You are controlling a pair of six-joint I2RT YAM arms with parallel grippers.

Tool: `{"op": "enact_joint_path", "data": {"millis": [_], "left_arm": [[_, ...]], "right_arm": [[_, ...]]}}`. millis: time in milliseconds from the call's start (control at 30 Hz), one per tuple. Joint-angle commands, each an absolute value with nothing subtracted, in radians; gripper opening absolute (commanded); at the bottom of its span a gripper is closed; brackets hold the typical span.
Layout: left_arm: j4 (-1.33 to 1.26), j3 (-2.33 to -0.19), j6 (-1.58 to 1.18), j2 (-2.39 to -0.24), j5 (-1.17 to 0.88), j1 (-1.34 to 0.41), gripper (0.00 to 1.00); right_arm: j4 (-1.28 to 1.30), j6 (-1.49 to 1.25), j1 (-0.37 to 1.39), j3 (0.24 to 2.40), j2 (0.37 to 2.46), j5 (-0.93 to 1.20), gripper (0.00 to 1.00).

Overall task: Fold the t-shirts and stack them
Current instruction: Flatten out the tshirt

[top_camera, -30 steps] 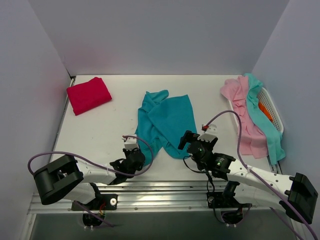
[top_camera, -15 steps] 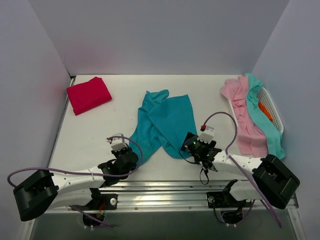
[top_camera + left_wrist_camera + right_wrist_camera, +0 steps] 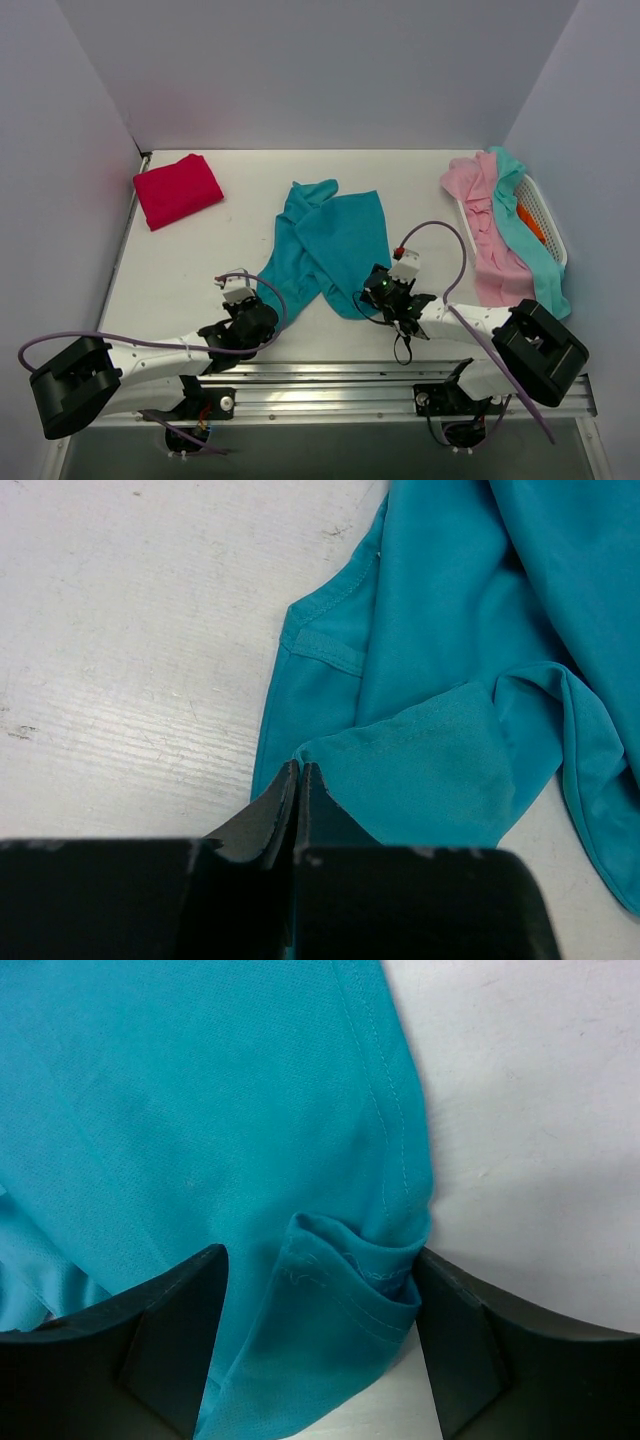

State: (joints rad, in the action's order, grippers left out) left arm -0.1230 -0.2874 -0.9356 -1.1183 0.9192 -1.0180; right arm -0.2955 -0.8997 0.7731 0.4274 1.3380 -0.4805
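Seen only from above: teal t-shirt (image 3: 335, 245) rumpled mid-table, folded red t-shirt (image 3: 178, 190) at far left, pink t-shirt (image 3: 490, 235) and aqua t-shirt (image 3: 535, 250) draped over basket (image 3: 548, 222) at right. Seen only up close: left gripper (image 3: 300, 778) pressed fully together at the teal hem, cloth between tips impossible to confirm; right gripper (image 3: 318, 1270) gaping astride a bunched hem fold.

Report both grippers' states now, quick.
Left gripper: closed, pinching the edge of the teal shirt.
Right gripper: open, fingers either side of a fold of that shirt, not gripping it yet.
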Motion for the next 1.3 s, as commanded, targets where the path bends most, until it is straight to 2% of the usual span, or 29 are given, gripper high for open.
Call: {"op": "enact_joint_path", "data": {"millis": [0, 67, 100, 133, 333, 500, 533, 567, 667, 767, 900, 1000, 1133, 1267], "left_arm": [[-0.135, -0.295, -0.934, -1.121, 0.931, -1.012, 0.02], [-0.137, -0.295, -0.933, -1.118, 0.93, -1.012, 0.02], [-0.14, -0.291, -0.931, -1.117, 0.928, -1.012, 0.02], [-0.146, -0.29, -0.93, -1.117, 0.928, -1.012, 0.02], [-0.153, -0.295, -0.919, -1.129, 0.93, -1.012, 0.02], [-0.152, -0.298, -0.916, -1.129, 0.93, -1.012, 0.02], [-0.155, -0.296, -0.914, -1.129, 0.927, -1.012, 0.02], [-0.158, -0.295, -0.916, -1.129, 0.927, -1.012, 0.02], [-0.163, -0.295, -0.914, -1.132, 0.931, -1.012, 0.02], [-0.169, -0.293, -0.914, -1.134, 0.934, -1.011, 0.02], [-0.183, -0.291, -0.911, -1.143, 0.93, -1.009, 0.02], [-0.186, -0.29, -0.91, -1.144, 0.927, -1.009, 0.02], [-0.181, -0.282, -0.91, -1.123, 0.92, -1.009, 0.02], [-0.173, -0.273, -0.907, -1.089, 0.911, -1.009, 0.02]], "right_arm": [[-0.287, -0.896, 0.778, 0.462, 1.351, -0.482, 0.47], [-0.285, -0.897, 0.778, 0.463, 1.362, -0.48, 0.27], [-0.282, -0.9, 0.779, 0.465, 1.367, -0.48, 0.07], [-0.279, -0.903, 0.779, 0.466, 1.371, -0.483, 0.0], [-0.213, -0.916, 0.798, 0.495, 1.373, -0.502, 0.0], [0.012, -0.974, 0.862, 0.537, 1.28, -0.597, 0.0], [0.07, -0.988, 0.874, 0.537, 1.225, -0.613, 0.01], [0.145, -1.002, 0.883, 0.538, 1.189, -0.624, 0.4], [0.21, -1.045, 0.908, 0.512, 1.04, -0.6, 0.99], [0.27, -1.062, 0.925, 0.517, 0.927, -0.592, 1.0], [0.262, -1.036, 0.93, 0.531, 0.891, -0.633, 1.0], [0.172, -1.0, 0.928, 0.548, 0.971, -0.653, 0.99], [-0.044, -0.942, 0.914, 0.583, 1.226, -0.646, 0.93], [-0.143, -0.882, 0.882, 0.667, 1.463, -0.624, 0.9]]}}
